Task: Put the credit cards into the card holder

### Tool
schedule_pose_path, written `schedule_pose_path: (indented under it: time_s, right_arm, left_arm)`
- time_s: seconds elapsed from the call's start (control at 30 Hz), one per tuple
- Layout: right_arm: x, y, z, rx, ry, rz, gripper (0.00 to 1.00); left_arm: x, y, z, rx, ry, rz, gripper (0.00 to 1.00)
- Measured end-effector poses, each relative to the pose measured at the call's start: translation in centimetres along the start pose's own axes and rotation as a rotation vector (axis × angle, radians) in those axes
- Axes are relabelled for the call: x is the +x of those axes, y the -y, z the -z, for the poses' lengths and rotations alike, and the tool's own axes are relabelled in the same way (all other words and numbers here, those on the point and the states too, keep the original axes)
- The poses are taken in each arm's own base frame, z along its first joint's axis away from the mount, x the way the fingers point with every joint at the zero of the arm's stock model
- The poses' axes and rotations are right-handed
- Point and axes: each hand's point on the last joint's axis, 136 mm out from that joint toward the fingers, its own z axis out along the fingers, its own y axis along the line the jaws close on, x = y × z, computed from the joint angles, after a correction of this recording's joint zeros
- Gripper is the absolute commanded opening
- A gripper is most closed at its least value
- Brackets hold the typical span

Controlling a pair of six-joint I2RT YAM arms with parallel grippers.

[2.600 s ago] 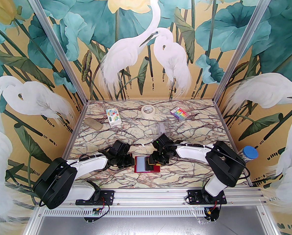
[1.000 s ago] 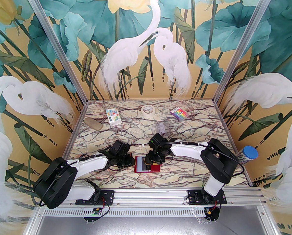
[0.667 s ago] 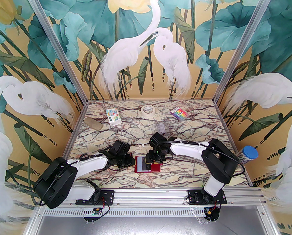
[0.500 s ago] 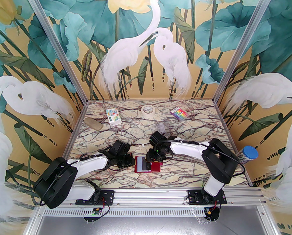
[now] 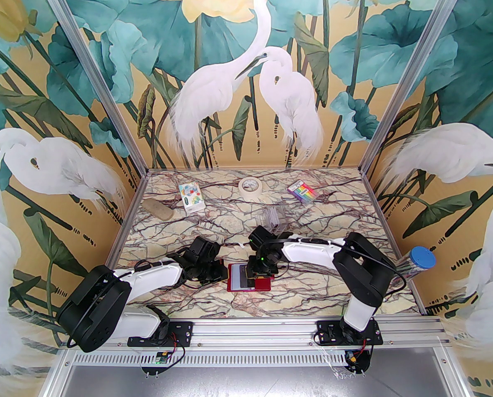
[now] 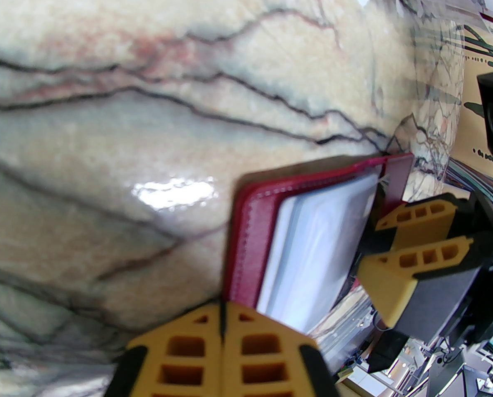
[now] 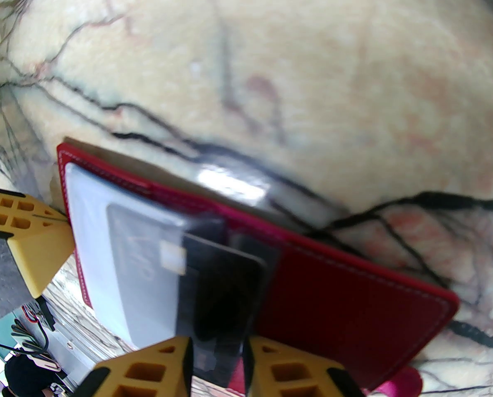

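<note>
Dark card (image 7: 221, 279) clamped in right end effector (image 7: 217, 342), over red card holder (image 7: 354, 300); left end effector (image 6: 223, 307) clenched.

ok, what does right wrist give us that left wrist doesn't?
Right wrist: the dark card pinched in the right gripper, its front end over the clear pocket of the card holder, plus the bare red flap. Left wrist: the left gripper shut, tips at the card holder's edge, and the right gripper's fingers seen side-on. Both: the card holder lying open on the marble table.
</note>
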Motion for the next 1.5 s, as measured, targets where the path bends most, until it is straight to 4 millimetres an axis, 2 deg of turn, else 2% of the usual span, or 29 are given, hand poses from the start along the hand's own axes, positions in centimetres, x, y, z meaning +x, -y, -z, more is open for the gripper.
schedule_pose_path:
  time_s: [0.7,1.5]
  right_arm:
    - [0.1,-1.7,-0.6,0.002,-0.019,0.036,0.24]
    - [0.4,-1.8,-0.8,0.010,-0.031,0.038,0.25]
  left_arm:
    - [0.0,-0.1,-0.1,-0.001,-0.003,0.001,0.00]
    - [0.0,0.0,-0.2,0.008,-0.005,-0.001,0.00]
